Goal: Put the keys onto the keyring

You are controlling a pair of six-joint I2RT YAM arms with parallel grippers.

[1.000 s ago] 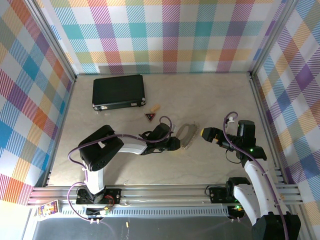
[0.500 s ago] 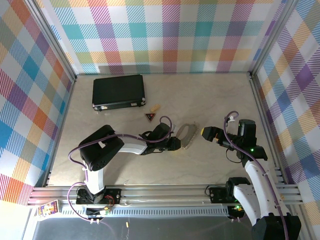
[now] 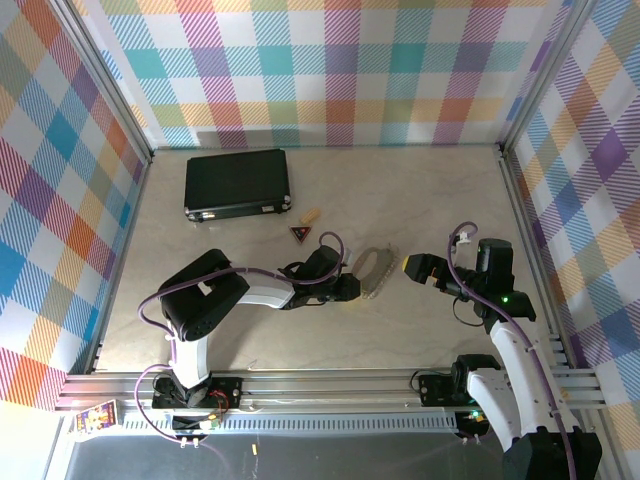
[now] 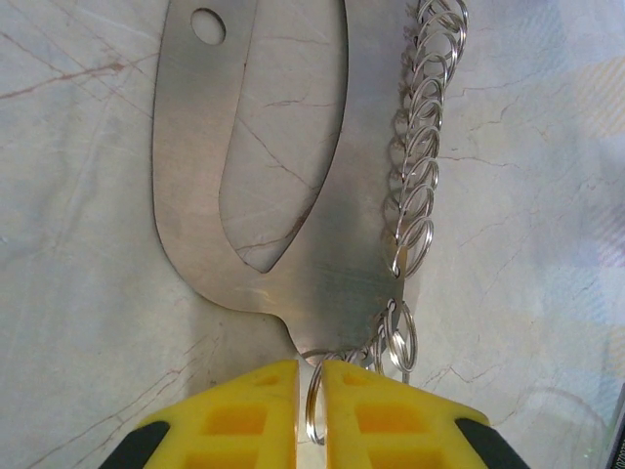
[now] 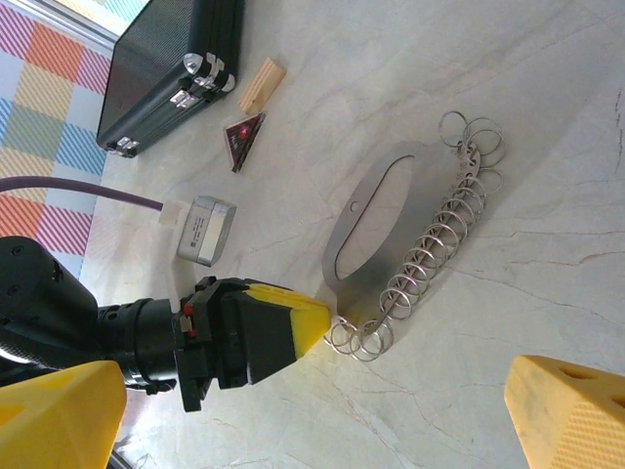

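The keyring lies flat mid-table as a silver oval plate with a row of wire rings along one edge. My left gripper sits at the keyring's near end, its yellow fingers shut on a thin metal ring that stands upright between them and links into the end rings. From the right wrist view the left gripper touches that same end. My right gripper hovers to the right of the keyring, open wide, holding nothing. The keyring is in view.
A black case lies at the back left. Between it and the keyring lie a dark-red triangular trinket and a tan piece. Plaid walls close three sides. Bare marble table stretches right of and behind the keyring.
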